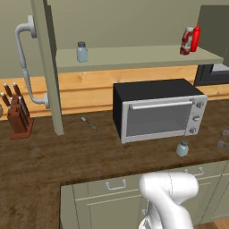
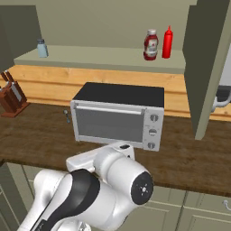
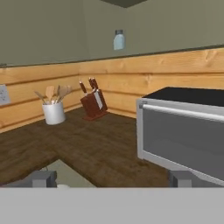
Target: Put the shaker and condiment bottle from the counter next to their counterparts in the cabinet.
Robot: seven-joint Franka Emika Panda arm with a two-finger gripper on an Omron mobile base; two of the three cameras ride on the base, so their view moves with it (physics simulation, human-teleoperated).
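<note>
left base view: bottle (image 1: pixel 186 40) already stood at the shelf's right end beside the red squeeze bottle (image 1: pixel 195 38); shaker (image 1: pixel 182 148) sat near the counter's (image 1: pixel 53 152) front edge, before the oven (image 1: pixel 159 108). judged step: fetching the shaker.
right base view: counterpart (image 2: pixel 42 48) at the shelf's left end.
hand view: fingertips (image 3: pixel 40 178) spread wide, empty; next, descend to the shaker.

Light was even, soft, moderately bright, source not identifiable. No glare anywhere. Faint shade lay under toaster oven (image 1: pixel 159 109) on tabletop (image 1: pixel 53 152); knife block (image 1: pixel 18 117) threw almost no shadow. Rendered surfaces looked flat, slightly soft and pixelated. Hand view blurrier than base views. No edge distortion.
</note>
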